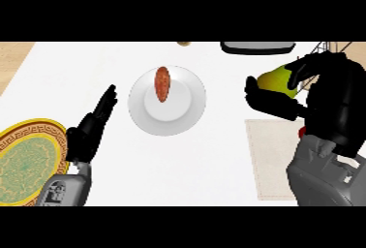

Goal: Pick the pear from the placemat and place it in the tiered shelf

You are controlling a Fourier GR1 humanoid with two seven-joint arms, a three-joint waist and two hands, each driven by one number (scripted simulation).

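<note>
A yellow-green pear (277, 80) sits in my right hand (309, 92), whose black fingers and thumb curl round it at the right of the view, above the counter. Below that hand lies the beige placemat (275, 160), with a small red bit showing at its right by the wrist. The tiered shelf (333, 47) shows only as thin dark wires at the top right, just behind the hand. My left hand (91, 127) rests open at the left, fingers straight and pointing up.
A white plate (169, 116) with a reddish sausage-like item (162, 84) stands in the middle. A yellow patterned plate (25, 162) lies at the lower left beside my left forearm. A dark tray edge (257, 47) shows at the top.
</note>
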